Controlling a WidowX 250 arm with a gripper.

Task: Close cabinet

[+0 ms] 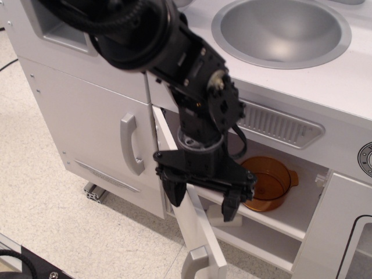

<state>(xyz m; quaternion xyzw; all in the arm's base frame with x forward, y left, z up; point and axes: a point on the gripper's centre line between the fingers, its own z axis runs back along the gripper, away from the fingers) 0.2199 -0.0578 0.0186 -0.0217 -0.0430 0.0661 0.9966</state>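
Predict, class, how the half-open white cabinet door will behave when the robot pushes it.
The cabinet door looks like a flat rigid panel, so it should probably swing rather than bend. Hung at its left edge, it likely pivots towards the shelf. The gripper, jaws apart straddling its top edge, might slip on the smooth white face.

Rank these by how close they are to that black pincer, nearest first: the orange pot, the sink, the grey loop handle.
From the pincer:
1. Orange pot, just to its right, on the shelf.
2. Grey loop handle, to its left, on the tall door.
3. Sink, above, on the countertop.
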